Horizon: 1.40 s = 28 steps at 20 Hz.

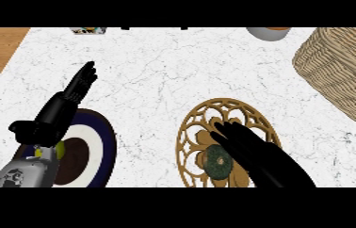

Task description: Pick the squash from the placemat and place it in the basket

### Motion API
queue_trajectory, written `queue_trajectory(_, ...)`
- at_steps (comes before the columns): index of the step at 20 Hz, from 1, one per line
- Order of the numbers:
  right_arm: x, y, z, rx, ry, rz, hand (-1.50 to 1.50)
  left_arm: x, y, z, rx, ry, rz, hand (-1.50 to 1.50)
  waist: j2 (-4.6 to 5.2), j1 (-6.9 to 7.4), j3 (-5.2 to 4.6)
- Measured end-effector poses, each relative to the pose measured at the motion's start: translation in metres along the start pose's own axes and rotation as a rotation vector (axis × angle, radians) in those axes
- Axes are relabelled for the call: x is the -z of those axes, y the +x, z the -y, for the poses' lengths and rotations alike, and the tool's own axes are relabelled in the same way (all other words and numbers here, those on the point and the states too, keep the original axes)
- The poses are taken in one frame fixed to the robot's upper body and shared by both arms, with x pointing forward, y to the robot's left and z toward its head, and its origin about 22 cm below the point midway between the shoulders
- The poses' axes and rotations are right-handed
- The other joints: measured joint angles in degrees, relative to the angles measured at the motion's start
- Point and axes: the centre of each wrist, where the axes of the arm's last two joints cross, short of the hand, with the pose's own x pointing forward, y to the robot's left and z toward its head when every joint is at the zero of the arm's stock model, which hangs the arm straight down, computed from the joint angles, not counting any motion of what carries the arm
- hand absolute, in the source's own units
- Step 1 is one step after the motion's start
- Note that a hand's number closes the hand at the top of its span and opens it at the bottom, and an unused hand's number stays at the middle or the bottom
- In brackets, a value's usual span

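fingers (233, 134) over placemat (201, 116), white marble counter (181, 71)

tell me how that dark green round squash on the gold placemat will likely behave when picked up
The dark green round squash looks rounded, so it may roll on the gold openwork placemat. It seems rigid, unlikely to flop. The right hand partly covers it; whether it touches is unclear.

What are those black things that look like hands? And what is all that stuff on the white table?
They are a robot's hands, seen from its head looking down at a marble counter. The left hand rests open above a dark blue plate. The right hand reaches, fingers straight, over a golden cut-out placemat, beside a dark green squash lying on it. Nothing is held yet. At the right edge stands a wicker basket, where the squash should go. A bowl peeks in at the top.
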Motion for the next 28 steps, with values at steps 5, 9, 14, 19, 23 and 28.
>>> queue_trajectory(5,0.007,0.006,-0.007,-0.036,0.01,-0.029,-1.5,-0.005,-0.002,0.009,0.003,0.001,0.003,0.0,-0.01,0.06,-0.01)
queue_trajectory(9,0.015,-0.001,-0.007,-0.066,0.027,-0.046,-1.5,-0.002,-0.004,0.006,-0.004,0.001,0.003,0.0,0.01,0.07,-0.01)
queue_trajectory(14,0.015,0.006,-0.023,-0.084,0.042,-0.061,-1.5,0.0,-0.006,0.003,-0.002,0.001,-0.002,0.0,0.01,0.02,-0.01)
queue_trajectory(19,0.032,0.001,-0.036,-0.094,0.048,-0.082,-1.5,0.0,-0.005,0.007,0.001,-0.001,-0.001,0.0,0.02,0.11,-0.01)
queue_trajectory(23,0.043,-0.004,-0.038,-0.111,0.064,-0.109,-1.5,0.004,-0.002,0.002,-0.004,-0.004,-0.005,0.0,0.03,0.11,-0.01)
queue_trajectory(28,0.044,-0.015,-0.044,-0.118,0.088,-0.135,-1.5,0.003,-0.004,0.004,-0.006,-0.002,0.003,0.0,0.02,0.06,0.0)
